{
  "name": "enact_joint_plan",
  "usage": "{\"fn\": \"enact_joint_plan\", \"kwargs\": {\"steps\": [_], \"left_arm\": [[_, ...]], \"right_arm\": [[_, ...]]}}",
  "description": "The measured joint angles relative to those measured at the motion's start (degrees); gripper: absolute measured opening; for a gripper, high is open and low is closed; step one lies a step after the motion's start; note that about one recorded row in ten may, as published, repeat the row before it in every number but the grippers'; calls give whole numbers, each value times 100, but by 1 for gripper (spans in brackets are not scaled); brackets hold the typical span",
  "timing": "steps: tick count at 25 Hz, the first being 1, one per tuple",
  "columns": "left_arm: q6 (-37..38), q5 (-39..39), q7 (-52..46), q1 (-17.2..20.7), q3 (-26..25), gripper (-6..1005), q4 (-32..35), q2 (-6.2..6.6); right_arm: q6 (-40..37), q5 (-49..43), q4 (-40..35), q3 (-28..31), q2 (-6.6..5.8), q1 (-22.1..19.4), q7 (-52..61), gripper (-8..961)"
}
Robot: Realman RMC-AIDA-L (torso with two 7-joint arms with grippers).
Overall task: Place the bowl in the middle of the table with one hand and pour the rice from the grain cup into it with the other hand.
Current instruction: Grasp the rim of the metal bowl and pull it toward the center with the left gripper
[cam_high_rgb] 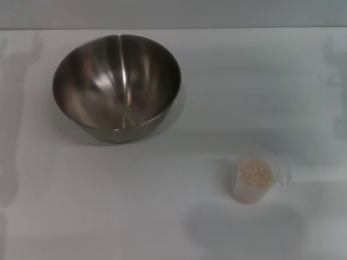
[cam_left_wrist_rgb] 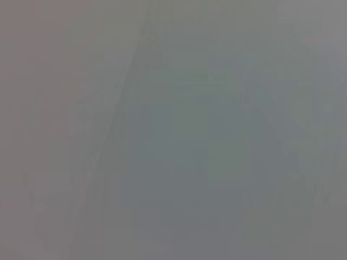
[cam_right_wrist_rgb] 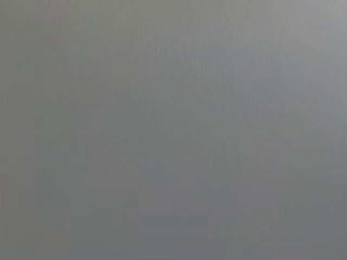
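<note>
White-grey table (cam_high_rgb: 162,216) fills nearly all of the head view, w/ a darker grey strip along the far edge. On it, toward the far left, sits the bowl (cam_high_rgb: 116,86): big, shiny steel, upright on its narrow base, nothing visible inside but reflections. Near-right of it, well apart, stands the grain cup (cam_high_rgb: 250,181), clear plastic, upright, small handle sticking out on its right side. Rice (cam_high_rgb: 255,173) fills the cup close to the rim, pale beige grains. Bowl and cup aren't touching. Soft shadows lie on the tabletop, one broad patch just in front of the cup. Neither arm nor gripper shows in this view.

Left wrist view: just a flat grey surface, faint streaks running across it, no object I can make out. Left gripper isn't visible, so whether it's spread or closed can't be told.

Right wrist view: same story, plain grey w/ no detail, no bowl, no cup. Right gripper isn't visible either, so its state can't be told; nothing in any view shows it holding a thing.
</note>
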Motion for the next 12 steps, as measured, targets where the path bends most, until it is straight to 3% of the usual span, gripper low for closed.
{"fn": "enact_joint_plan", "kwargs": {"steps": [1,3,4,5,6,7,8,10,12], "left_arm": [[0,0,0,0,0,750,0,0],[-1146,1,-42,147,-37,747,-872,87],[-2507,2,-5,226,-144,746,-1739,167],[-3025,1,28,237,-196,744,-2024,198],[-3025,1,28,237,-196,742,-2024,198],[-4575,-16,275,168,-372,741,-2740,256],[-4575,-16,275,168,-372,739,-2740,256],[-5813,-40,682,31,-571,736,-3242,244],[-6925,-54,1215,-141,-797,733,-3593,135]], "right_arm": [[0,0,0,0,0,0,0,592],[6,3,-8,1,0,0,0,592],[17,4,-8,1,0,0,0,592],[39,5,-7,0,0,0,0,593],[39,5,-7,0,0,0,0,593],[45,6,-4,0,0,0,0,593],[49,6,-1,0,0,0,0,593],[51,9,2,0,0,0,0,593],[51,9,3,0,0,0,0,592]]}}
